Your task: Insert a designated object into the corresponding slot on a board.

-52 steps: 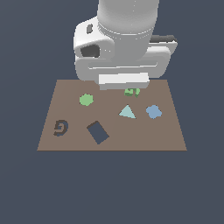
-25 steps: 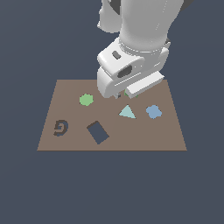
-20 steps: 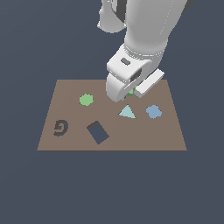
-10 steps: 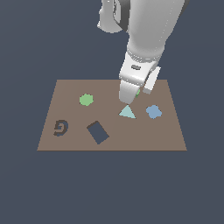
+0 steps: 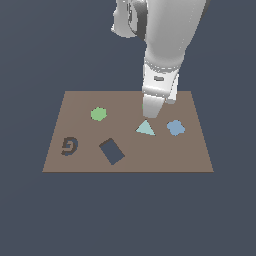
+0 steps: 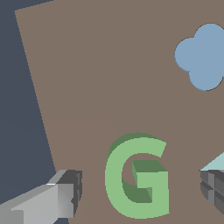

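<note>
We see our gripper [image 6: 138, 192] spread wide around the green G piece [image 6: 138, 177], not touching it. The G slot [image 5: 69, 146] lies at the board's [image 5: 75, 100] 8 o'clock.

bright-green g-shaped block [image 6: 136, 176] lying flat on brown rectangular board [image 5: 90, 99]; small dark g-shaped cutout [image 5: 69, 146] well apart, unfilled.

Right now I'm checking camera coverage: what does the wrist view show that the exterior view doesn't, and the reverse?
Only the wrist view shows the green G piece lying flat between the open end effector fingers; in the exterior view the arm hides it. Only the exterior view shows the G-shaped slot, the dark rectangle cutout and the green hexagon. Both show the brown board, the blue scalloped shape and the pale triangle.
</note>
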Tool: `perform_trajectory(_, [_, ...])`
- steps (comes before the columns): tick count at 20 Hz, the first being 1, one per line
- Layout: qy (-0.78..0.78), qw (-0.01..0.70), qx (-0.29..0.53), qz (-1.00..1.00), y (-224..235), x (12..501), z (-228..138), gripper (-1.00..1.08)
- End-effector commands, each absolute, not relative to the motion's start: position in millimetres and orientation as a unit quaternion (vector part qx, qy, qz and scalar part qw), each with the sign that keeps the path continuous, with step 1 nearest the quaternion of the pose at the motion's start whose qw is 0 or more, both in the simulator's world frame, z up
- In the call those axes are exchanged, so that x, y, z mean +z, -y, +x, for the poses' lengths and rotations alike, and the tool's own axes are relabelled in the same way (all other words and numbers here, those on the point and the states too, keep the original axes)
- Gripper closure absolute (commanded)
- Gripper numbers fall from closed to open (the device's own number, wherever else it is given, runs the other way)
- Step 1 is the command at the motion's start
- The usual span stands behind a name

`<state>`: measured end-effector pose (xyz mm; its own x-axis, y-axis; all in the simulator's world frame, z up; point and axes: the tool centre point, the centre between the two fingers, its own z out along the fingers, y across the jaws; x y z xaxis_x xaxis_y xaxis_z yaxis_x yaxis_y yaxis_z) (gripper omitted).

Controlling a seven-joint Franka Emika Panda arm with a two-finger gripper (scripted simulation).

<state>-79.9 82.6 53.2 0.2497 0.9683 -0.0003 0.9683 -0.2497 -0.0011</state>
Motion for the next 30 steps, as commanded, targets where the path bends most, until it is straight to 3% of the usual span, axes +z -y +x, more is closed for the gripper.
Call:
perform_trajectory(1, [0.622,0.0,0.0,-0.783,-83,51,-82,-0.92])
perform_trajectory(17, [0.627,0.0,0.0,-0.779,-82,30,-83,-0.92])
perform_trajectory(18, [0.627,0.0,0.0,-0.779,-82,30,-83,1.08])
perform_trajectory(30, [0.627,0.0,0.0,-0.779,-82,33,-83,1.08])
